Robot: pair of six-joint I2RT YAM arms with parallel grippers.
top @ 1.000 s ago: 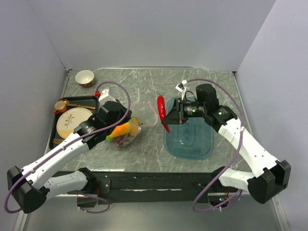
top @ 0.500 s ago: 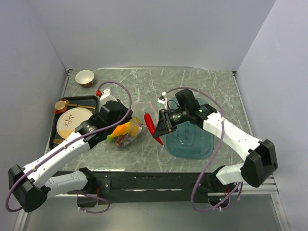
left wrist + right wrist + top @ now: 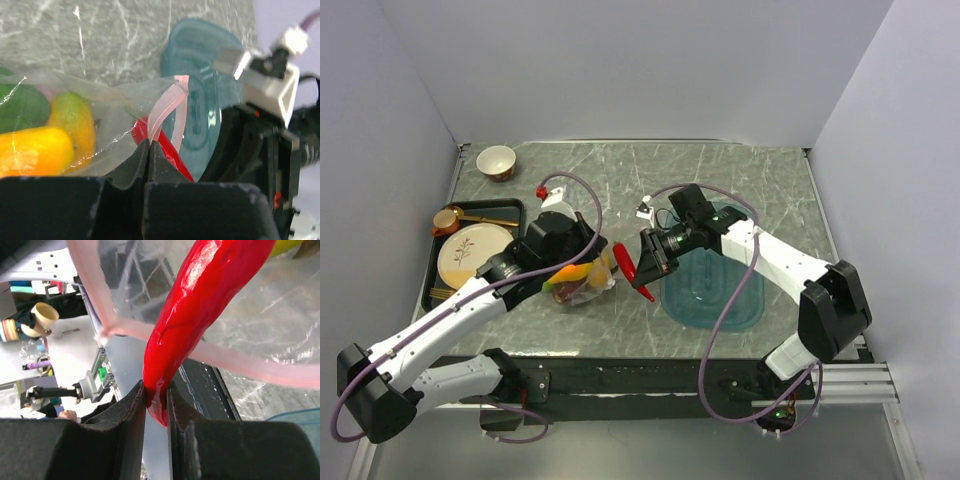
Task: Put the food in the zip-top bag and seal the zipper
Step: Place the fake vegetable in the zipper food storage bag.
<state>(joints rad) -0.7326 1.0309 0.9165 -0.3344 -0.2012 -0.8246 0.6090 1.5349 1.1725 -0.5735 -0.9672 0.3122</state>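
Right claw (image 3: pixel 156 392) clamps red chili (image 3: pixel 200 315), moved to bag (image 3: pixel 115 105) mouth | left claw (image 3: pixel 148 145) pinches zipper (image 3: pixel 167 107)

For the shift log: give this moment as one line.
left jaws: shut on zipper, holding zip-top bag open | right jaws: shut on red chili, at bag mouth | in bag: mangoes | zipper: unsealed

No legible text, label, brand, number or sign found in any view. Raised marks noted on teal tray (image 3: pixel 199 107) in left wrist view, too blurred to be read. Plant motif painted on cream plate (image 3: pixel 468 255), no lettering made out.
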